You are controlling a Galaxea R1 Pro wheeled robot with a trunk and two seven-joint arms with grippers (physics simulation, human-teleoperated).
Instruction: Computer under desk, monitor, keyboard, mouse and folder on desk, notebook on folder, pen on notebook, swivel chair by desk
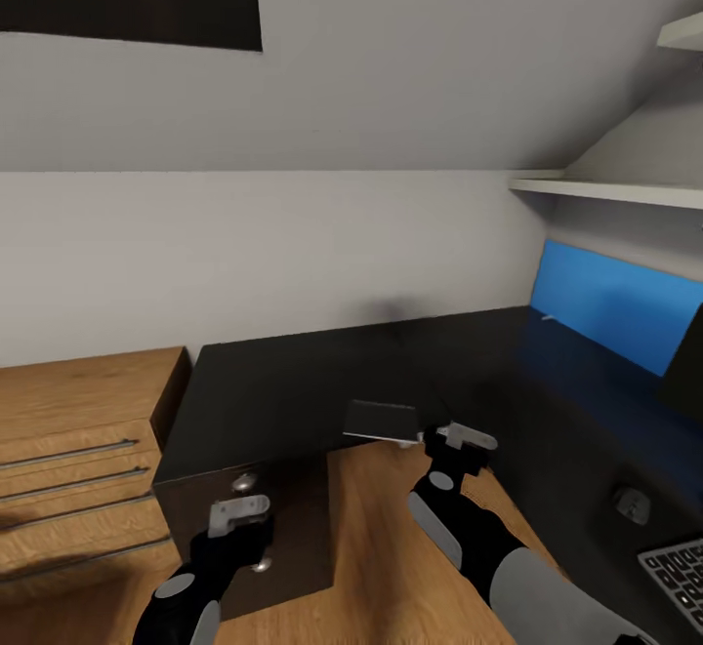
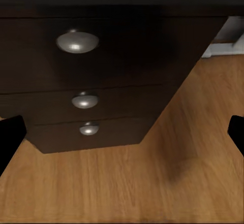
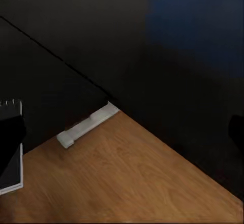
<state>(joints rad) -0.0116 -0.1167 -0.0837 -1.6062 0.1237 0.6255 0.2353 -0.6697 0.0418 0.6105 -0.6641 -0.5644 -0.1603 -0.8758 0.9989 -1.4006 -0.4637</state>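
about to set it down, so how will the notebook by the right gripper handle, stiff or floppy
The notebook looks thin yet juts out flat beside the right gripper, so it is probably light and fairly stiff. The right wrist view shows a spiral-bound edge, so the cover might flap open. On the glossy desk it would likely slide easily if pushed.

The surface [image 1: 293,382] is glossy black, the wall panel [image 1: 615,318] bright blue, the drawer knobs [image 2: 77,41] silver, the floor [image 1: 391,547] warm wood.
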